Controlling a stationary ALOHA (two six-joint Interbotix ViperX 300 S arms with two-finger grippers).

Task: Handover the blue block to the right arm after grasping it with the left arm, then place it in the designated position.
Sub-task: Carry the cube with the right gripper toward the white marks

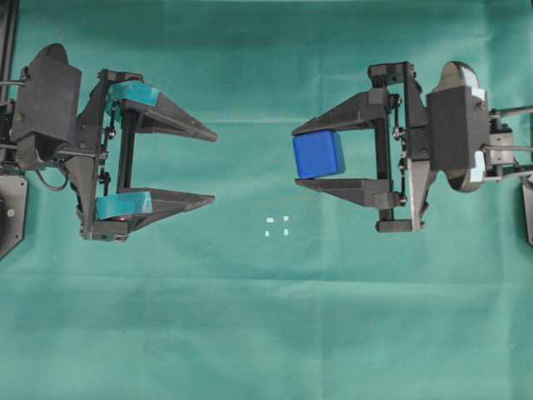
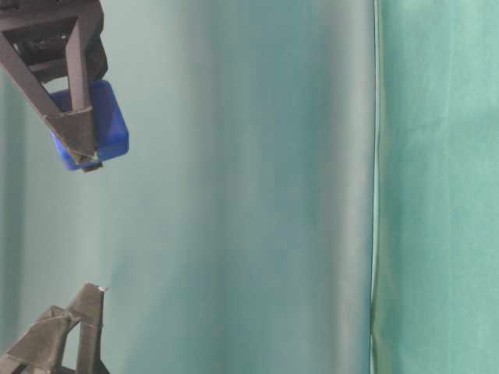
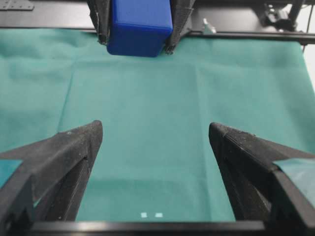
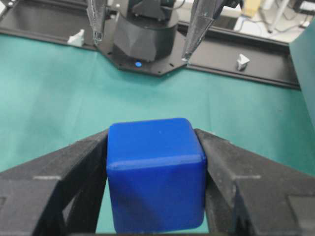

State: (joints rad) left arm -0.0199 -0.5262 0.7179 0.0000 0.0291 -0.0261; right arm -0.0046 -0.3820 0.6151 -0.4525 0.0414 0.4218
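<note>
From overhead there are two arms, one blue block (image 1: 318, 154) and four tiny white marks (image 1: 276, 226) making a small square on the green cloth (image 1: 266, 333). The left gripper (image 1: 214, 167), at the left of the frame with teal tape on its fingers, stands spread wide and holds nothing. The right gripper (image 1: 294, 157), plain black, sits at the right and is clamped on the block, one finger above it in the picture and one below. The block is a cube, so it has no long axis; it sits slightly tilted between the fingers, up and to the right of the marks and well apart from the left fingertips. In the table-level view the block (image 2: 109, 128) shows at the upper left behind a black finger of the right gripper (image 2: 82, 152), clear of the cloth, while the tips of the left gripper (image 2: 82, 312) poke in at the lower left. From the left wrist, the two left fingers (image 3: 69, 157) frame the bottom corners with a broad gap between them; the block (image 3: 139, 27) hangs at top centre, pinched by two black fingers, and two of the white marks (image 3: 151, 215) show at the bottom edge. From the right wrist, the block (image 4: 156, 179) fills the lower middle, pressed on both sides by the black fingers (image 4: 64, 172), one flat face turned up.
</note>
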